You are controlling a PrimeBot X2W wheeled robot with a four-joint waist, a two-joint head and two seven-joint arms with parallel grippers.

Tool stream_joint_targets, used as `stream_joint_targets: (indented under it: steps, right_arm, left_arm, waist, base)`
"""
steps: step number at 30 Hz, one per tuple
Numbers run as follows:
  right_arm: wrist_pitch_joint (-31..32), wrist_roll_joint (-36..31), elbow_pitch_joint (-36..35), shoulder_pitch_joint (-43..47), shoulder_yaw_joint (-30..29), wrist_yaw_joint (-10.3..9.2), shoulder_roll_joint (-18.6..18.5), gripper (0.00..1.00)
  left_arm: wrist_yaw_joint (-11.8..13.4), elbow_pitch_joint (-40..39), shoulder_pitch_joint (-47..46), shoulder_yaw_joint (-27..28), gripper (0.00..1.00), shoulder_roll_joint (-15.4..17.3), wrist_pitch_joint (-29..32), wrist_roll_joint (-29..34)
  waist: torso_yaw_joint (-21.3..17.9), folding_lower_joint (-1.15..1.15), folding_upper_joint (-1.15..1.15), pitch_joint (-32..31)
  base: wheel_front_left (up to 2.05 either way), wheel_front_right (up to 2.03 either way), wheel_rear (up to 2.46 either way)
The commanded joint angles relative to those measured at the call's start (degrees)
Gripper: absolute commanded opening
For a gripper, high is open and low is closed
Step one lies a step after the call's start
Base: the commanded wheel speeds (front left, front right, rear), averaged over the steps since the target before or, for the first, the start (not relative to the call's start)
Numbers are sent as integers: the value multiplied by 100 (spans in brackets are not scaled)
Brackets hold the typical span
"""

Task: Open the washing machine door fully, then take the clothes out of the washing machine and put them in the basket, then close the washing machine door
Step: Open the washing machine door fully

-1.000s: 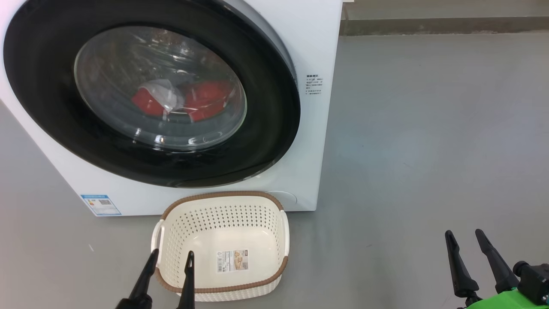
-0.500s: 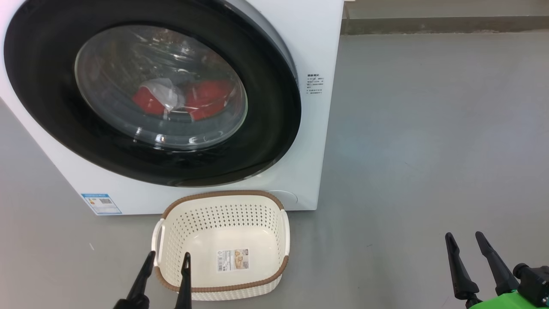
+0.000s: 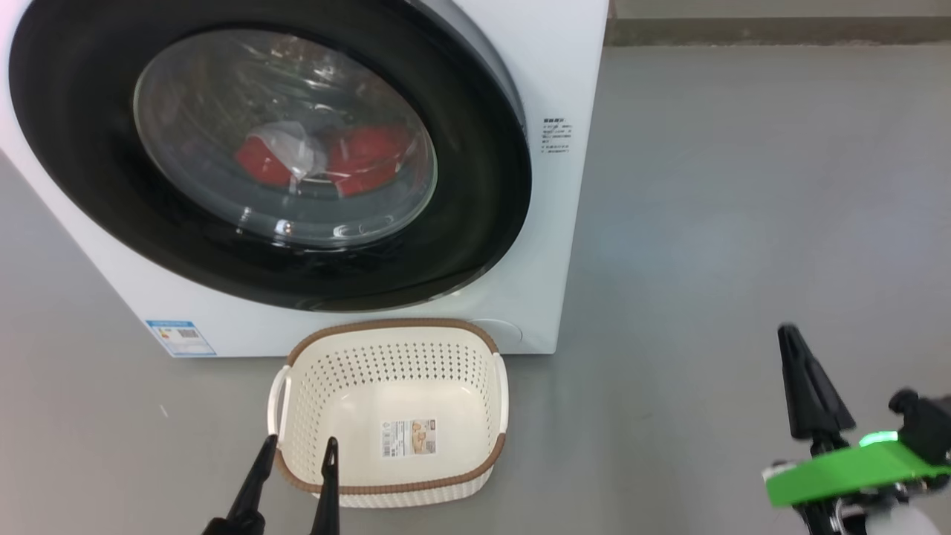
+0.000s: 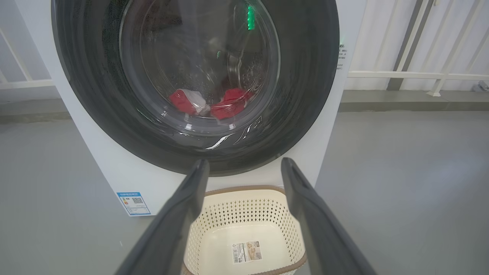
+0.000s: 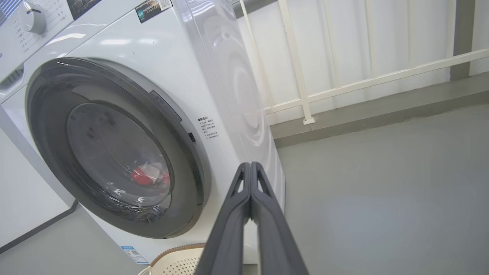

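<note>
The white washing machine [image 3: 565, 67] fills the upper left of the head view, and its black-rimmed door [image 3: 475, 186] lies flat against the front. Red clothes [image 3: 368, 160] with white trim show through the glass bowl, low in the drum. On the floor before the machine stands the cream basket [image 3: 394, 331], holding nothing but its paper label. My left gripper [image 3: 299, 447] hovers open at the basket's near left corner. At the lower right my right gripper [image 3: 786, 332] is shut on nothing, off to the right of the machine; the right wrist view shows its fingers [image 5: 250, 198] pressed together.
Grey floor stretches to the right of the machine. A low grey kerb [image 5: 382, 110] and a white railing [image 5: 366, 80] run behind that floor. A white wall [image 5: 23, 198] stands at the machine's other side.
My right gripper has shut and risen up the head view. The head camera has tilted slightly, shifting the scene. The left gripper stays open by the basket.
</note>
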Motion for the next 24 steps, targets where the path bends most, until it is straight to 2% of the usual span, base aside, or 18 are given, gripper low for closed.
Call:
stream_joint_targets:
  steps: [1,9,15,24]
  right_arm:
    - [-52,157,-197,-469,226,2,-96,0]
    - [-52,627,-149,-1538,457,2,-229,0]
    - [-52,898,22,-2342,702,2,-502,0]
    - [-52,1964,417,-3379,1269,2,-1014,0]
  left_arm:
    - [59,-161,-202,145,100,44,-70,-32]
    - [83,-179,-374,70,100,44,-70,0]
    - [71,-194,-524,-39,100,44,-70,-2]
    - [156,-196,-718,-297,100,44,-70,-102]
  waist:
    - [71,0,0,104]
    - [277,0,0,327]
    - [527,0,0,558]
    - [864,0,0,893]
  base:
    - [0,0,0]
    - [0,0,0]
    - [0,0,0]
    - [0,0,0]
